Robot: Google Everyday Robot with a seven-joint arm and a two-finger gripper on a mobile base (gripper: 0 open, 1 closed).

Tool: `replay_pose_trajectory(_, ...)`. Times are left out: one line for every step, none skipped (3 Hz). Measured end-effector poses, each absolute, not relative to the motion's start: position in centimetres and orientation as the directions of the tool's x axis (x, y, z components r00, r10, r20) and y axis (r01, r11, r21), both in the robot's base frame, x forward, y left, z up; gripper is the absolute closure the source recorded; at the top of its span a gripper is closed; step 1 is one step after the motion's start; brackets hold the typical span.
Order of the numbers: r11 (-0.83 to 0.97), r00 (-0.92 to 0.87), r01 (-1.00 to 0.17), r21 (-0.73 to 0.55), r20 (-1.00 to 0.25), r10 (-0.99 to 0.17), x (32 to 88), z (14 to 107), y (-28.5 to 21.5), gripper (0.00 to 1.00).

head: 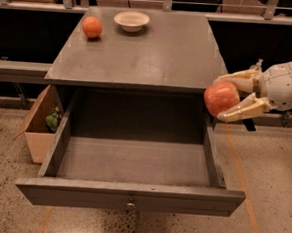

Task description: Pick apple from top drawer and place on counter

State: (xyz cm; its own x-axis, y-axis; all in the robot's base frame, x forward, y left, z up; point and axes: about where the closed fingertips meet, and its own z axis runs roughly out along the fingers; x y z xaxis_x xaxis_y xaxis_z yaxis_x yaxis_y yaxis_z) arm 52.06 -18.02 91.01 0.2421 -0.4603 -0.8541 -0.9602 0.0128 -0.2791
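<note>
The apple (220, 98) is red with pale patches and is held between the two pale fingers of my gripper (229, 96), which is shut on it. The gripper reaches in from the right and holds the apple in the air, just off the right front corner of the counter (145, 53) and above the right wall of the top drawer (132, 162). The drawer is pulled fully out and its grey floor shows bare. A small metal knob (129, 205) sits on its front panel.
A plain orange fruit (92, 27) and a pale shallow bowl (131, 21) stand at the back left of the counter. An open cardboard box (37, 123) with a green item stands on the speckled floor left of the cabinet. A railing runs behind.
</note>
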Motion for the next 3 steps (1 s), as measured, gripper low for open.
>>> replay_pose_trajectory(0.001,0.243,-0.961,-0.275,-0.852,-0.464,52.1,90.6,-17.6,1.0)
replay_pose_trajectory(-0.018,0.268,-0.953,-0.302,-0.816,-0.512,54.9,92.8,-16.0,1.0)
replay_pose_trajectory(-0.05,0.352,-0.916,-0.399,-0.737,-0.577,60.3,97.0,-12.8,1.0)
